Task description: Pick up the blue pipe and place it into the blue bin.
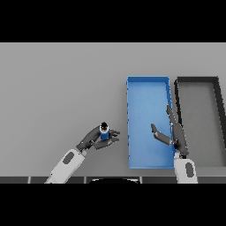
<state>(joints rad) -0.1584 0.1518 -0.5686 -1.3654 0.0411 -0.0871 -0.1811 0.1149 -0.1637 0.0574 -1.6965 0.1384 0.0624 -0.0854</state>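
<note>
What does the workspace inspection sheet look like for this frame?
Surface: grey table, mostly bare.
Job's things: blue pipe, small, with a dark top end, held left of the blue bin; the bin holds nothing that can be seen.
Clutter: dark bin right of the blue bin.
Hands: left hand curled round the pipe; right hand open, fingers straight, over the blue bin's right side.
Cables: nothing seen.
Surroundings: a strip of dark floor with pale lines seen beyond the table's near edge.
</note>
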